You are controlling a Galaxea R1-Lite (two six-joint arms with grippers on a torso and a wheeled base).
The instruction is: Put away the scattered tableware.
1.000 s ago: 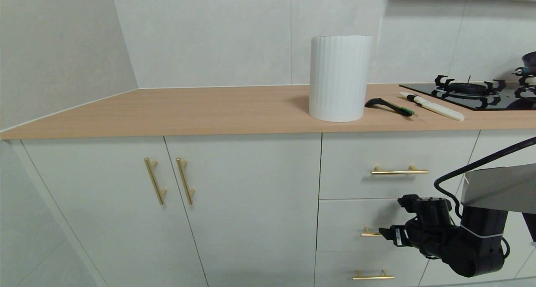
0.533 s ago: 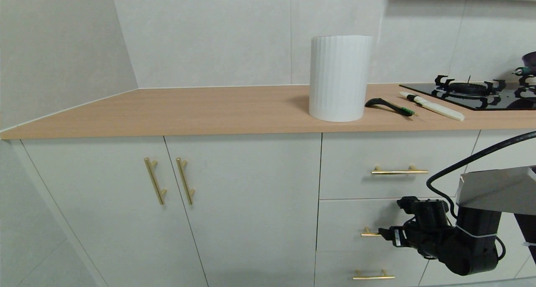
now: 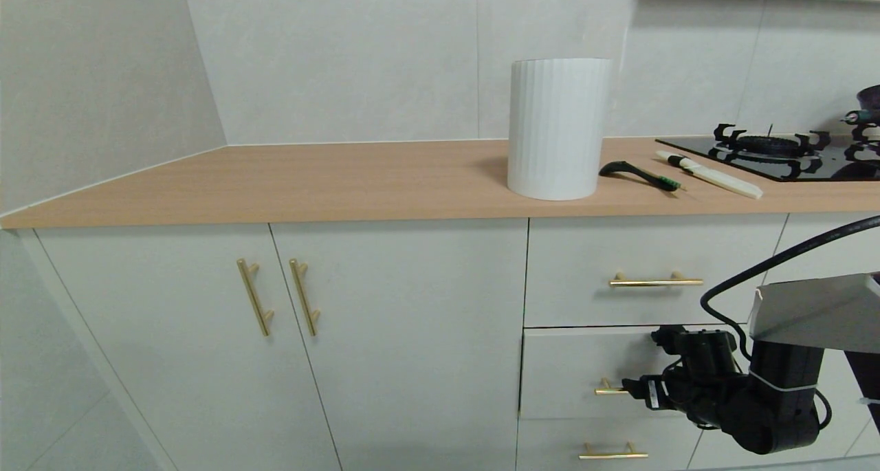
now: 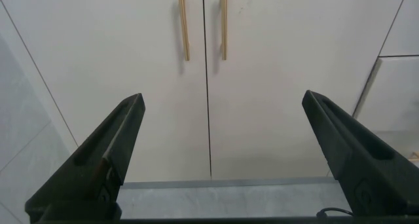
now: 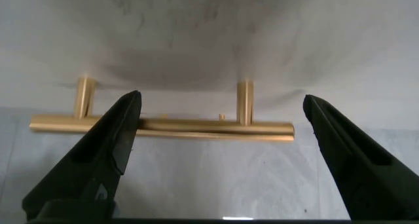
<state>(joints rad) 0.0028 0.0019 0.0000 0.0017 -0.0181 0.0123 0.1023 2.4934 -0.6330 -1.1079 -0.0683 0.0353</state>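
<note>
So far, none of the tableware is put away. The black-handled tool (image 3: 639, 174) and the white knife (image 3: 711, 175) both lie on the counter (image 3: 344, 182), just beside the tall white pot (image 3: 557, 127), on the side where the stove (image 3: 766, 148) is. The knife is a bit farther from the pot than the tool. Below the pot, the middle drawer (image 3: 570, 371) looks open just a crack, with a dark gap along its top, so I think you are at the step of opening it. Your right gripper (image 3: 636, 387) is right at that drawer's gold handle (image 3: 608, 388). Its fingers are spread wide and the bar runs across between them, so it is not squeezing the bar. I cannot tell if a finger touches it. Your left gripper (image 4: 222, 99) is wide open too and holds nothing. It faces the cupboard doors (image 4: 262, 86), low down and away from the pot. You likely need to pull the drawer out more, then pick up both tools.
</note>
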